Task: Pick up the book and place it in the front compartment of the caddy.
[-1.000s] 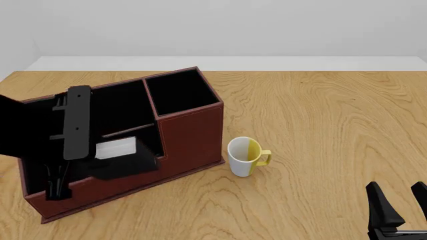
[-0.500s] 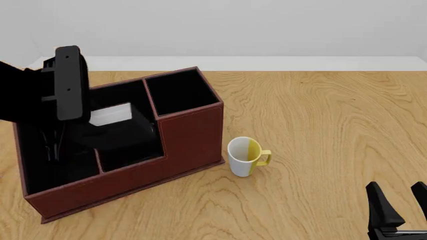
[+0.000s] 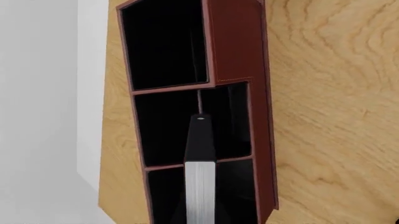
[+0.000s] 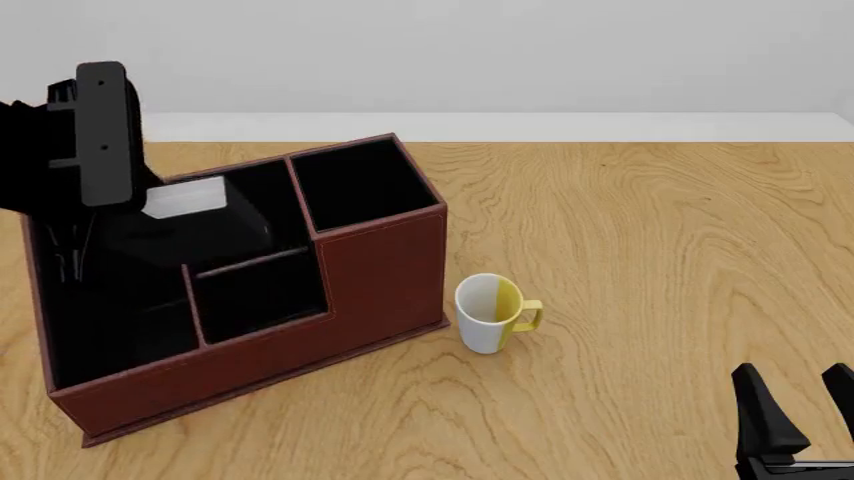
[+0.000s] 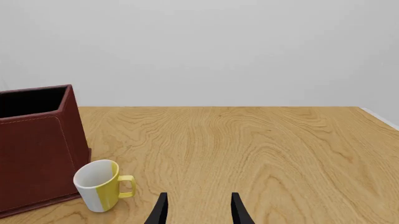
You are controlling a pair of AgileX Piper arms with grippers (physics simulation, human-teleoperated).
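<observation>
While the left gripper [image 4: 127, 240] is hanging over the rear of the caddy [image 4: 380, 275], it is clamping the book [image 4: 187, 232], whose black cover and white page edge are showing above the caddy's back compartments; the fingertips themselves are hidden against the dark lining. Seen from the left wrist, the book [image 3: 199, 182] is lying edge-on over the caddy [image 3: 234, 46], its page edge pointing at the camera, above the divider between 2 black-lined compartments. Whether the book is touching the caddy cannot be told. The caddy's low front compartment, on the side nearest the arms, is holding nothing visible. The mug [image 4: 490, 312] is standing upright just beside the caddy's right front corner. Well to the right of the caddy, the right gripper [image 4: 798, 415] is hovering low with its fingers spread and holding nothing.
</observation>
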